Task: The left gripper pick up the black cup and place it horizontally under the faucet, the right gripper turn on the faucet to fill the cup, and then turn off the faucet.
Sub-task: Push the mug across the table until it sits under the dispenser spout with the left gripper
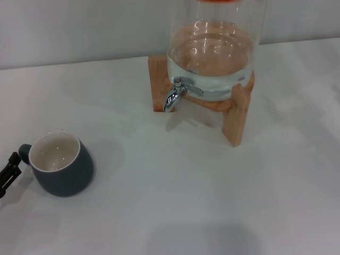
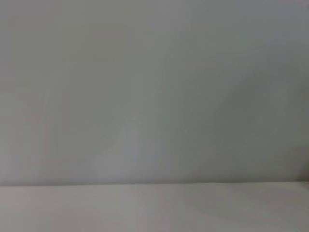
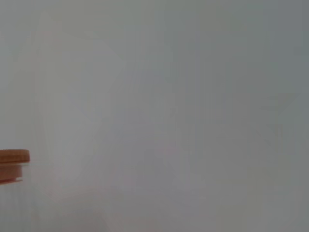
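Observation:
The black cup [image 1: 62, 166] stands upright on the white table at the near left, its cream inside showing and its small handle pointing toward the left edge. Only the black tip of my left gripper [image 1: 9, 172] shows in the head view, right beside that handle at the picture's left border. The chrome faucet [image 1: 175, 94] sticks out from the bottom of the glass jar at the back centre, spout curving down, nothing beneath it. My right gripper is out of view. The left wrist view shows only plain pale surface.
A glass jar [image 1: 212, 53] partly filled with water rests on a wooden stand [image 1: 236, 119] at the back. An orange-brown lid edge [image 3: 13, 163] shows in the right wrist view. White table [image 1: 186, 202] stretches between cup and stand.

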